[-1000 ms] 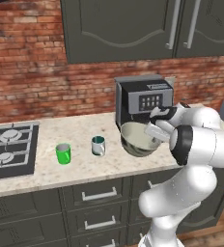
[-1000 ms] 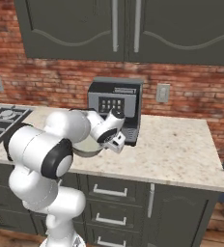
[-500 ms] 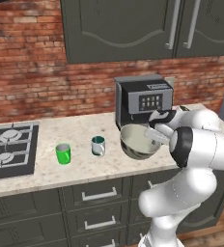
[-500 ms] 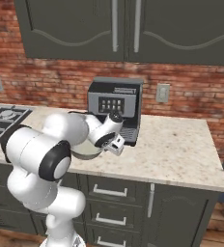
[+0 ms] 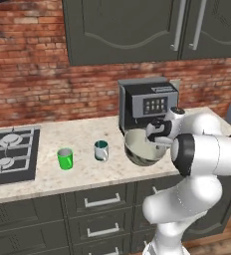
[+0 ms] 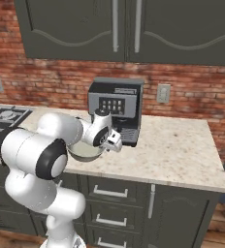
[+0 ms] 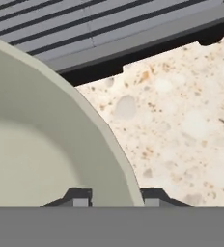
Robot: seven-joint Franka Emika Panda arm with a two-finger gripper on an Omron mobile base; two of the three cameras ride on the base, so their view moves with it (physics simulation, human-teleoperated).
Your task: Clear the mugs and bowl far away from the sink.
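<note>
The bowl (image 5: 141,148) sits on the counter (image 5: 87,172) directly in front of the coffee machine (image 5: 147,103). The gripper (image 7: 113,197) straddles the bowl's rim, one fingertip (image 7: 80,198) inside and one outside; whether it grips cannot be determined. The green mug (image 5: 64,158) and the silvery mug (image 5: 101,150) stand apart between bowl and stovetop (image 5: 10,154).

Base views flanking; hand view close.

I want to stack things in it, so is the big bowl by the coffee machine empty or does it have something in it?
Empty, as far as shown. The bowl sits upright on the counter, and its pale inside looks bare in the hand view; part of the interior is hidden.
</note>
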